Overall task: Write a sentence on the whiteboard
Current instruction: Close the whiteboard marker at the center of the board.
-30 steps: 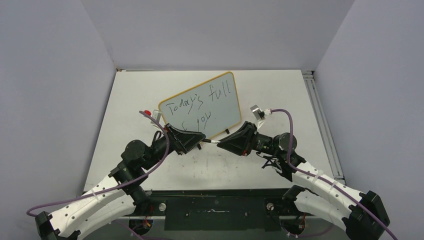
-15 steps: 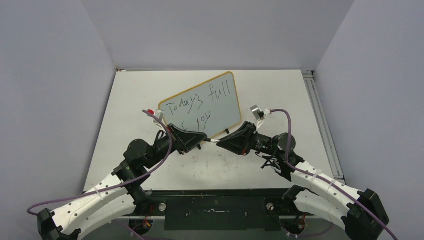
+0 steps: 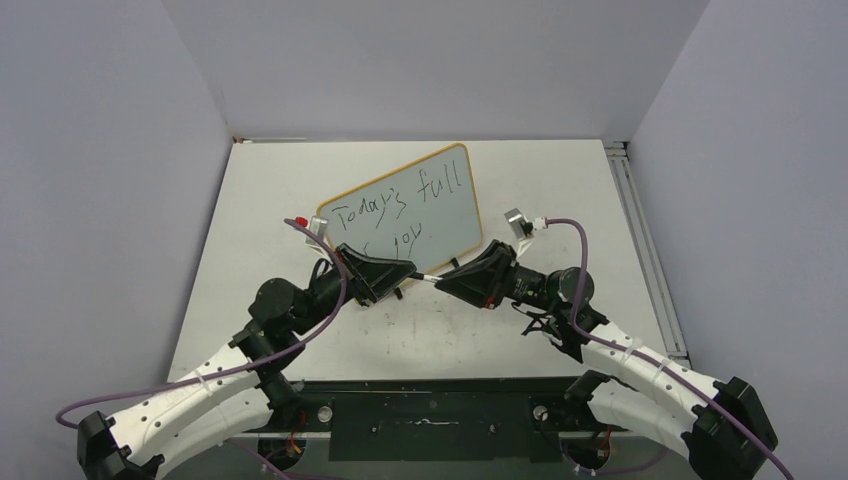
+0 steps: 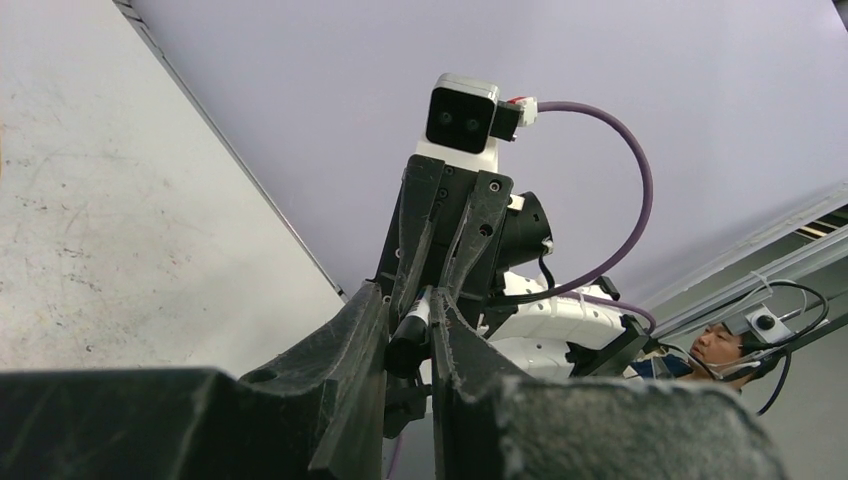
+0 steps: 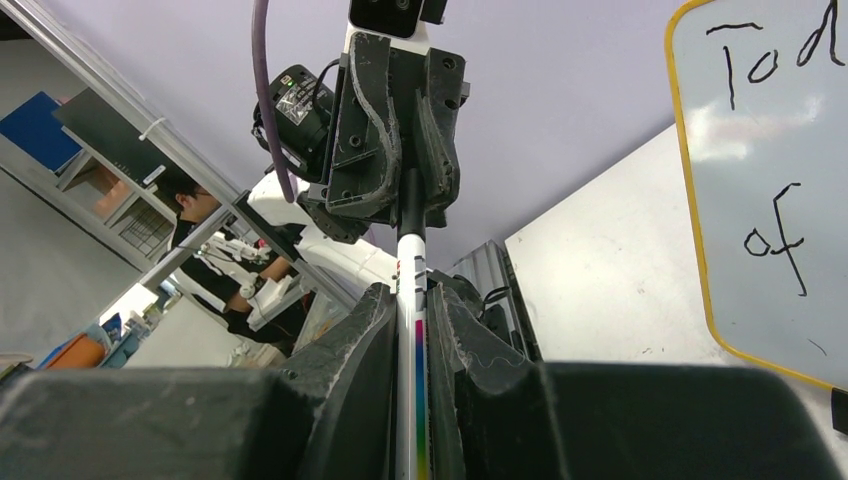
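Your left jaws pinch the black end of the marker pen (image 5: 411, 265), your right jaws clamp its white barrel, at the whiteboard's (image 3: 450, 225) near edge.

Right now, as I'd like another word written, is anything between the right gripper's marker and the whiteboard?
Nothing lies on the table between them; the whiteboard stands just beyond the right gripper. But the left gripper grips the marker at its black far end, so that end is covered.

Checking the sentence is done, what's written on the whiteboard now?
The whiteboard shows the sentence: "Today's full" above, "joy" below. From above, the left gripper covers the word before "joy"; the right wrist view shows "of" there.
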Available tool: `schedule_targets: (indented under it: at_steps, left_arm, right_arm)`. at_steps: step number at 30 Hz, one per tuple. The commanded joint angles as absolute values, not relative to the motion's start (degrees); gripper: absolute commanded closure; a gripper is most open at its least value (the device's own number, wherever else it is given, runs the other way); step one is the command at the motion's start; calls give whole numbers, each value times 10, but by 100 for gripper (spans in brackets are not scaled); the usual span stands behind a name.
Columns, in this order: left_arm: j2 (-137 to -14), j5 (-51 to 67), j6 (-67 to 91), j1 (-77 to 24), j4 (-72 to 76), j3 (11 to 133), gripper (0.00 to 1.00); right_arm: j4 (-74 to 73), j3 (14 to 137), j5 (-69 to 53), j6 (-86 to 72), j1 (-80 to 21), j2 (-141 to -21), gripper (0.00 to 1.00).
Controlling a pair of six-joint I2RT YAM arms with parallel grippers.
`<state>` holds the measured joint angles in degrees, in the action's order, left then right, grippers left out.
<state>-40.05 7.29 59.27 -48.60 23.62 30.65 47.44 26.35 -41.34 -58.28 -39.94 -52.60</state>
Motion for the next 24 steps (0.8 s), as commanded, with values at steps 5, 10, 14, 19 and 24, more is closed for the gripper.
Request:
schedule_targets:
  at_steps: [5, 10, 14, 19, 24]
  left_arm:
    - [-422, 99, 566, -521, 259, 312, 100]
    - [-434, 96, 564, -535, 267, 311, 100]
    - [-447, 94, 563, -551, 274, 310, 100]
    - [-456, 90, 562, -569, 272, 308, 100]
    - [-461, 86, 562, -580, 271, 300, 100]
  right_arm:
    - [558, 279, -406, -592, -401, -563, 95]
    - [568, 282, -404, -594, -404, -569, 95]
    - [568, 285, -401, -591, -406, -571, 95]
    - [571, 285, -395, -591, -407, -574, 95]
    - [575, 285, -383, -592, -407, -572, 95]
